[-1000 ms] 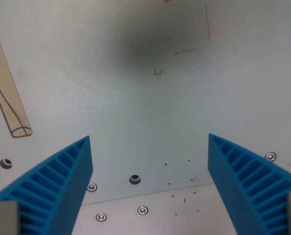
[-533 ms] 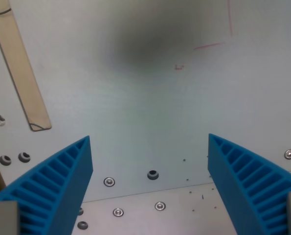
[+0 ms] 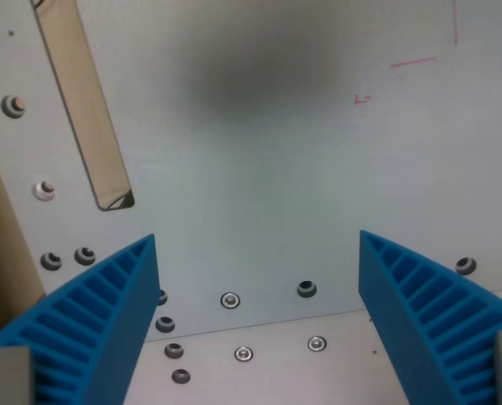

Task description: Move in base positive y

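Gripper points down at table, blue ribbed fingers spread wide, nothing between them. Task names no object (pure move).

Beneath, pale metal plate; row of screws and dark holes along its near edge, between fingers. Slanted tan slot toward wrist view's left. Farther off, faint red marks at upper right. Soft dark shadow at top centre.
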Available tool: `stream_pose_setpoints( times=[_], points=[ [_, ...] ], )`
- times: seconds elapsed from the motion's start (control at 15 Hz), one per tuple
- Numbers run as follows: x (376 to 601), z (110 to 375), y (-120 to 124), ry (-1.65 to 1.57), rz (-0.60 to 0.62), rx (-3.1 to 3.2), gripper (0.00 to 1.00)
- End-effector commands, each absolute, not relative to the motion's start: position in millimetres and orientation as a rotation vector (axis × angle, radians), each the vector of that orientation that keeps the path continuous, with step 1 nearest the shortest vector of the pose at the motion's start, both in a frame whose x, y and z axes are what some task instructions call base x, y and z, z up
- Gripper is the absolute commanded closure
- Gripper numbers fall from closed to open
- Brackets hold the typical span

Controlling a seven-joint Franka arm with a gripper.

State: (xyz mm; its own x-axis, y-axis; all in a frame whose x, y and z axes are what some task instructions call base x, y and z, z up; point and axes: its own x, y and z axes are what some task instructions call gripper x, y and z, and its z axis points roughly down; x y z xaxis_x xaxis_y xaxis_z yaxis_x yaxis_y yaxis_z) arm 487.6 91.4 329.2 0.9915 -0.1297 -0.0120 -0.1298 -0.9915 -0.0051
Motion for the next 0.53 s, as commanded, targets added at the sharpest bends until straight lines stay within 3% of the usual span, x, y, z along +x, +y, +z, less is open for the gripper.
stream_pose_setpoints(
  times=[0.07,0.53],
  points=[
    [485.2,330.8,104.5,0.236,0.007,-3.137,0.0],
    [481.5,330.1,140.5,0.236,0.007,-3.137,0.0]
  ],
)
